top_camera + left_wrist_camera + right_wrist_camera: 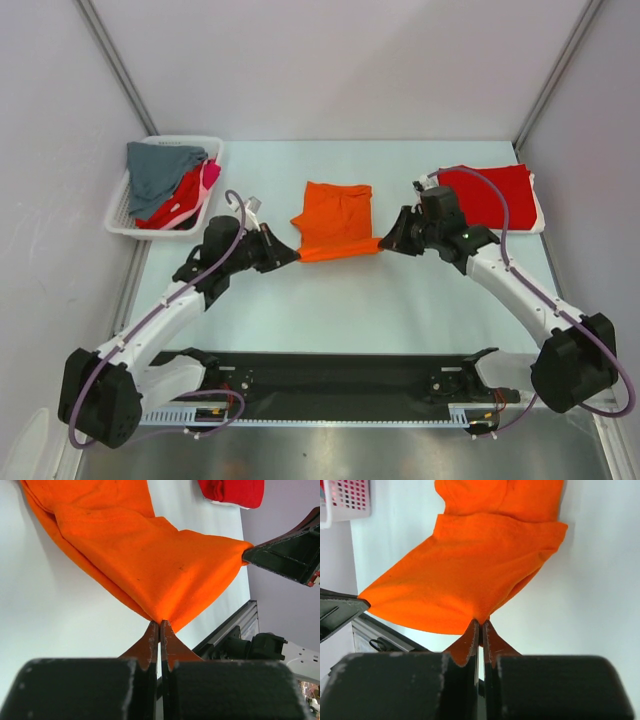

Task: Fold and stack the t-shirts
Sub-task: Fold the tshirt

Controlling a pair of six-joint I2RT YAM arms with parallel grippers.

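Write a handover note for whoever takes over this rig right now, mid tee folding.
Left gripper: shut on the near left corner of the orange tee.
Right gripper: shut on its near right corner.
Red tee lies folded at far right; basket at far left holds a grey tee and others.
Done: red tee. Left: finish folding the orange tee, stack it, then the basket's tees.
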